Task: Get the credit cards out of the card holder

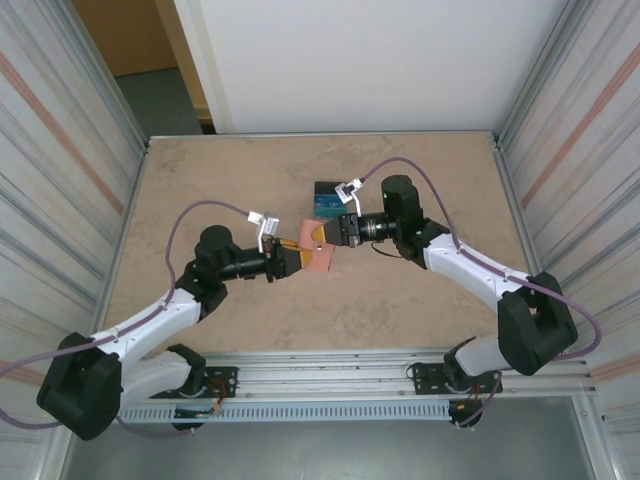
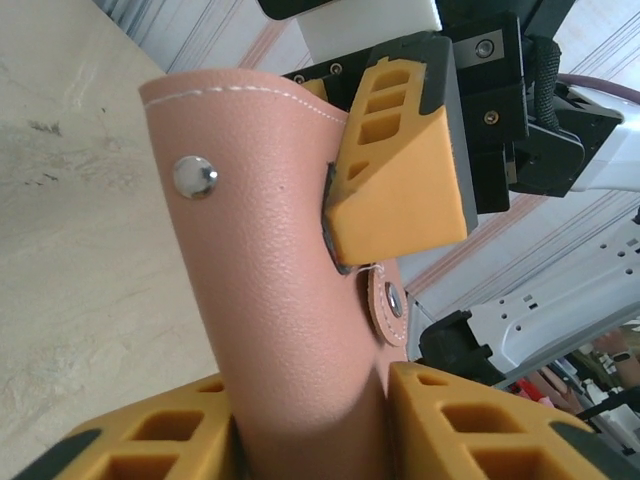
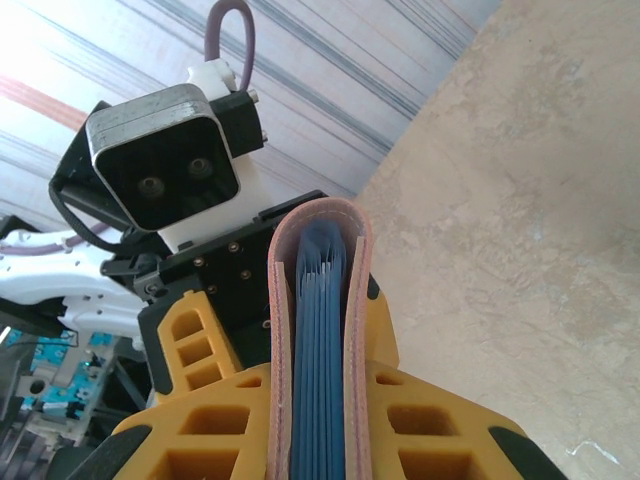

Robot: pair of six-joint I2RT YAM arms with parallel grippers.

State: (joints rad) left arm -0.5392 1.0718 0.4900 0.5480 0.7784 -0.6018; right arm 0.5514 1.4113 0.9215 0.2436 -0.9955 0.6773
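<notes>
The reddish-brown leather card holder [image 1: 318, 257] hangs above the middle of the table, held by my right gripper only. My left gripper [image 1: 292, 260] is closing around its lower left end; in the left wrist view the orange fingers [image 2: 470, 420] stand on either side of the leather [image 2: 260, 260]. My right gripper [image 1: 322, 236] is shut on the upper right end. In the right wrist view the card holder [image 3: 283, 300] stands edge-on between the jaws of my right gripper [image 3: 318, 390], with blue layers [image 3: 320, 330] inside; I cannot tell pockets from cards. Blue and teal credit cards [image 1: 326, 203] lie on the table behind it.
The marble-patterned table [image 1: 200, 190] is walled by corrugated panels on the left [image 1: 60, 150] and right [image 1: 580, 130]. A metal rail [image 1: 330, 375] with the arm bases runs along the near edge. Bare tabletop lies at the far left and near right.
</notes>
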